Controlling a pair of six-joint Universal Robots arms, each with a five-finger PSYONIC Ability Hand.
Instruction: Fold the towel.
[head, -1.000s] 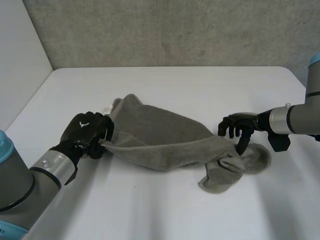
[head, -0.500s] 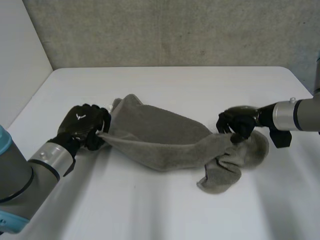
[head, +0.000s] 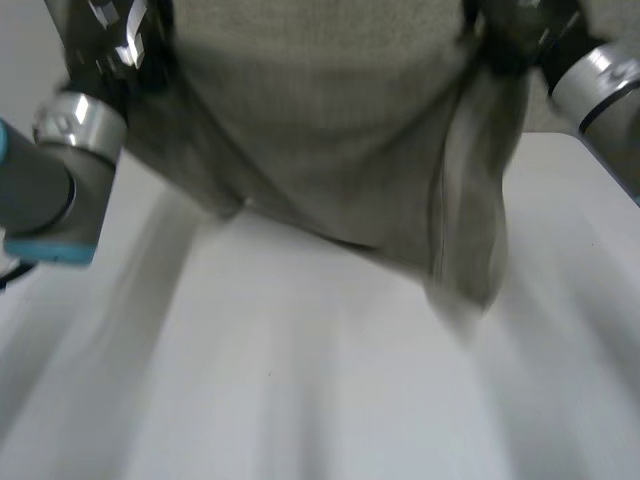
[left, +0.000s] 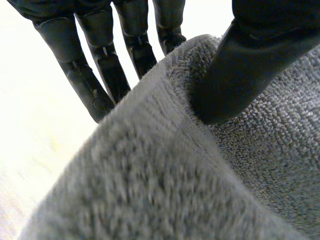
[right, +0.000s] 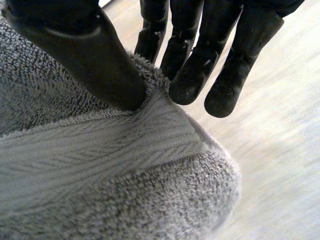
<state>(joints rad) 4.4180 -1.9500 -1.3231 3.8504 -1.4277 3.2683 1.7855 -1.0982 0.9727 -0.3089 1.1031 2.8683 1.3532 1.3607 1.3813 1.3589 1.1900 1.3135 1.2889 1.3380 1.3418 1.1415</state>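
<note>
Grey terry towel hangs draped; left hand and right hand each pinch its edge

Pinches the towel's top edge with the left hand at one end, the right hand at the other (thumb against fingers each time); holds both wrists up beside it.

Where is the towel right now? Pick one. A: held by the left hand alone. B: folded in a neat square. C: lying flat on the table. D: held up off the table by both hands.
D: the grey towel hangs above the white table, with the left hand and the right hand each pinching it.
</note>
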